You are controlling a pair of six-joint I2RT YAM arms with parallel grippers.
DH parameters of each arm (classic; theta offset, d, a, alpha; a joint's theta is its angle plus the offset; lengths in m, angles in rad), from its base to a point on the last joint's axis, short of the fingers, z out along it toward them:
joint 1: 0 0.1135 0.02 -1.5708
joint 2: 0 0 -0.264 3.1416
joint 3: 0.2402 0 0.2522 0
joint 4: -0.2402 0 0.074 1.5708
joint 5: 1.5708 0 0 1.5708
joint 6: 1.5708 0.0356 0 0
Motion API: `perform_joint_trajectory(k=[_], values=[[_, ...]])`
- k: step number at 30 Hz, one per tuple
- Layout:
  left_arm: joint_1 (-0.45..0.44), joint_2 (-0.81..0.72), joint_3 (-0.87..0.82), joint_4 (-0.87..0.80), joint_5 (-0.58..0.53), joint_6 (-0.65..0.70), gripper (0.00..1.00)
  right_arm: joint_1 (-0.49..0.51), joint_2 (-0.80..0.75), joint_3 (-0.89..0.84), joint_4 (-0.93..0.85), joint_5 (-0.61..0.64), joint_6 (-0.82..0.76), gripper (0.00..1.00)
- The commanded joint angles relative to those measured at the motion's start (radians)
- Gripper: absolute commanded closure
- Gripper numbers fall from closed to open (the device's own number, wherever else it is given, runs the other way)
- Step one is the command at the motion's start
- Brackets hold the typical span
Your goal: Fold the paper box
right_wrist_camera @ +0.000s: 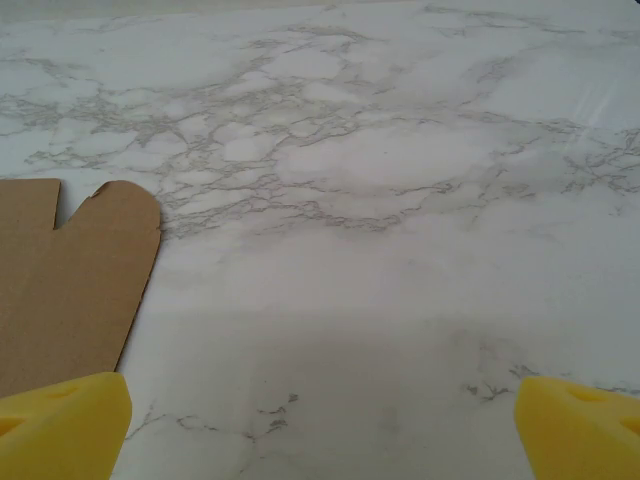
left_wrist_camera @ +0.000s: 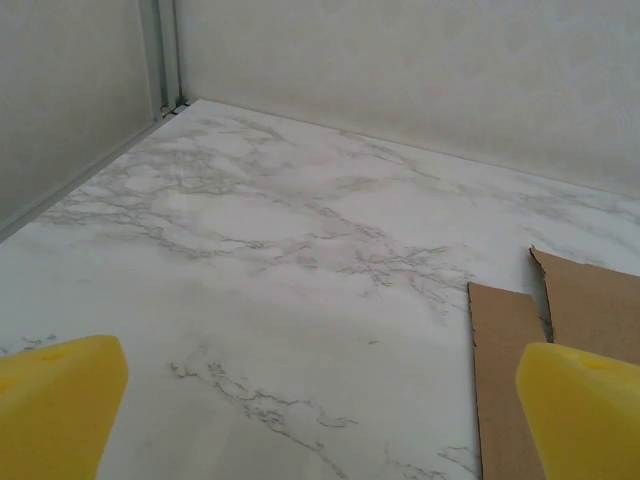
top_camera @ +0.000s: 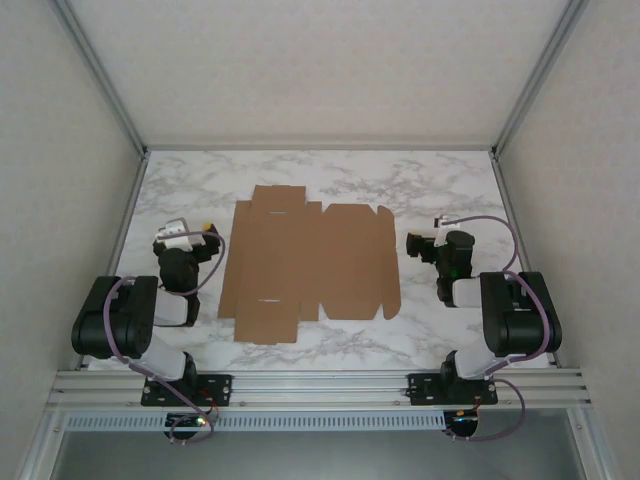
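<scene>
The paper box (top_camera: 305, 265) lies unfolded and flat in the middle of the marble table, a brown die-cut sheet with flaps and tabs. My left gripper (top_camera: 200, 232) rests just off its left edge, and my right gripper (top_camera: 425, 243) just off its right edge. In the left wrist view the yellow fingertips (left_wrist_camera: 55, 405) stand wide apart over bare marble, gripper (left_wrist_camera: 320, 420) open and empty, with the paper box's edge (left_wrist_camera: 505, 370) at the right. In the right wrist view the gripper (right_wrist_camera: 320, 430) is likewise open and empty, and a rounded flap of the paper box (right_wrist_camera: 70, 290) lies at the left.
White walls with aluminium frame posts (top_camera: 110, 90) close the table on the left, back and right. The rail (top_camera: 320, 385) carrying both arm bases runs along the near edge. Bare marble (top_camera: 330, 170) surrounds the sheet.
</scene>
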Motion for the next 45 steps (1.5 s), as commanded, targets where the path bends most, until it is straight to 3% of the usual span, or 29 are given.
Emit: perform_joint_trajectory(k=[1,31,34,36,38,42,45], values=[[0.004,-0.008,0.005,0.033,0.016,0.006,0.0,-0.007,-0.006,0.013,0.012,-0.006,0.0,0.01],[-0.003,-0.018,0.009,0.021,-0.011,0.007,0.01,-0.007,-0.009,0.016,0.007,-0.016,0.003,0.01],[-0.055,-0.143,0.11,-0.25,-0.226,-0.004,0.01,0.004,-0.115,0.153,-0.305,-0.032,-0.014,0.01],[-0.089,-0.201,0.166,-0.321,-0.306,-0.01,0.0,0.027,-0.181,0.22,-0.422,-0.027,-0.009,0.01],[-0.119,-0.285,0.193,-0.364,-0.301,-0.065,0.01,0.076,-0.263,0.247,-0.457,0.002,0.043,0.01],[-0.206,-0.433,0.313,-0.576,-0.231,-0.192,0.01,0.274,-0.391,0.35,-0.611,0.044,0.014,0.01],[-0.32,-0.533,0.409,-0.76,-0.174,-0.181,0.0,0.389,-0.484,0.45,-0.778,0.024,0.012,0.01]])
